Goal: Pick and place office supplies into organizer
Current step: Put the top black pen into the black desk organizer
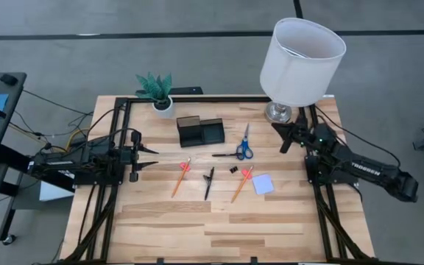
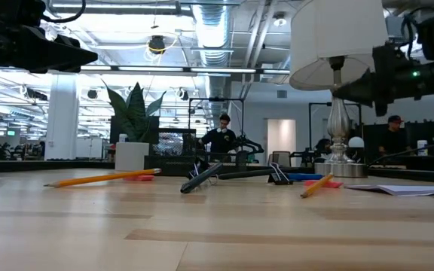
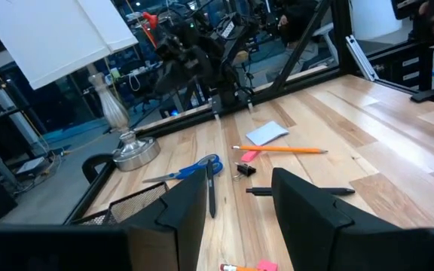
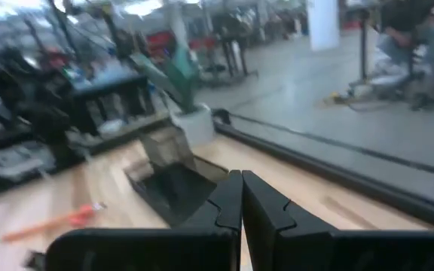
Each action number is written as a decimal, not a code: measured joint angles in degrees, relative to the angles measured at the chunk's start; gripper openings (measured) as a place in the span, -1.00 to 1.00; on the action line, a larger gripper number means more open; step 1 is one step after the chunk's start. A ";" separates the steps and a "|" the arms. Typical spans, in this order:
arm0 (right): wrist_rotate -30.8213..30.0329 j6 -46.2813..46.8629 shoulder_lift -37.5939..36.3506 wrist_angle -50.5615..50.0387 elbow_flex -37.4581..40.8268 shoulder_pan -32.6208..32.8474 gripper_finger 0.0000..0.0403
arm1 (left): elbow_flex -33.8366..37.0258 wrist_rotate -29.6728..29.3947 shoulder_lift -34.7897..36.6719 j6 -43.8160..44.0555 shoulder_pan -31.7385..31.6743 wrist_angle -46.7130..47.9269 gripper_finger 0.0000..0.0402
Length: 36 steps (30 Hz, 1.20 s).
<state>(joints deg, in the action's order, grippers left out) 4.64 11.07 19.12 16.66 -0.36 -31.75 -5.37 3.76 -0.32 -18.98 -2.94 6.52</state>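
Note:
The black organizer (image 1: pixel 201 131) stands at the table's far middle. In front of it lie blue-handled scissors (image 1: pixel 243 149), two orange pencils (image 1: pixel 181 177) (image 1: pixel 241 184), a black pen (image 1: pixel 209 182), a tiny black clip (image 1: pixel 234 169), a pink eraser (image 3: pixel 249 156) and a pale blue note pad (image 1: pixel 263 184). My left gripper (image 1: pixel 152 157) hovers open at the table's left side, level, pointing at the supplies (image 3: pixel 239 218). My right gripper (image 1: pixel 280 132) hovers shut at the far right beside the lamp base, pointing toward the organizer (image 4: pixel 168 181), with its fingers together (image 4: pixel 241 203).
A white plant pot (image 1: pixel 163 105) stands at the far left of the organizer. A lamp with a large white shade (image 1: pixel 302 51) stands at the far right corner on a metal base (image 1: pixel 278 112), close to my right gripper. Black frame rails border the table.

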 joint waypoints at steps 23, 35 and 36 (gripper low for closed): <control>-2.33 -7.20 27.42 27.28 0.04 18.20 -1.00 | -0.02 -0.05 0.00 0.42 0.00 0.07 -0.28; -4.52 -10.03 36.67 29.31 0.06 13.60 -0.85 | -0.04 -0.16 0.00 0.76 0.02 0.03 -0.28; -4.56 -10.00 37.09 28.94 0.07 12.53 -0.82 | -0.04 -0.16 0.00 0.76 0.02 0.01 -0.28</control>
<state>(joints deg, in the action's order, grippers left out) 0.08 1.07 56.20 45.59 -0.30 -19.23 -5.41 3.60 -0.32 -18.22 -2.92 6.54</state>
